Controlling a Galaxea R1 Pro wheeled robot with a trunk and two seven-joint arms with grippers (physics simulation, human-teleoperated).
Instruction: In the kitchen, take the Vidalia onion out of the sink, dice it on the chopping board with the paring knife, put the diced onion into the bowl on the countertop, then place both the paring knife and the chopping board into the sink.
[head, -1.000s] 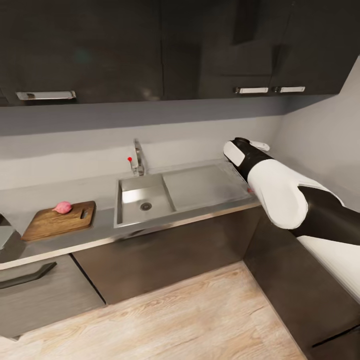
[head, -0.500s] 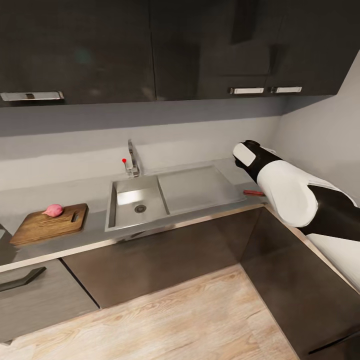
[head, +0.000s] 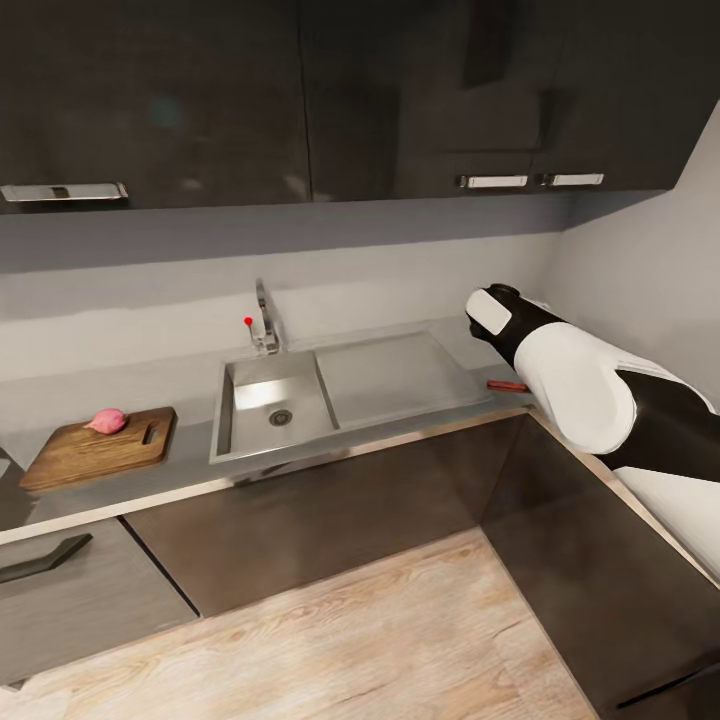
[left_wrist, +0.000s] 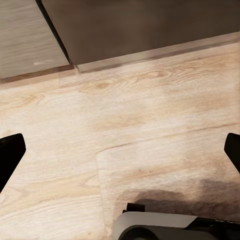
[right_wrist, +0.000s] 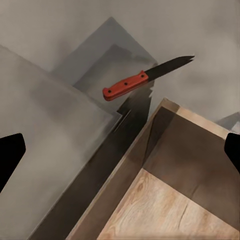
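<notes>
A pink Vidalia onion sits on the dark brown chopping board, on the countertop left of the sink. The paring knife lies at the counter's corner, right of the drainboard. In the right wrist view, the paring knife shows a red handle and a dark blade. My right gripper hangs open above the counter edge near it, nothing between its fingers. My left gripper is open over the wood floor. The bowl is out of view.
A chrome tap with a red knob stands behind the basin. Dark wall cabinets hang above and dark fronts run below. A second counter run meets the corner at the right, under my right arm. My base stands on the floor.
The camera swung right a second ago, shifting the whole picture left. The knife's red handle came out from behind my right arm. Nothing has visibly moved in the last half second.
</notes>
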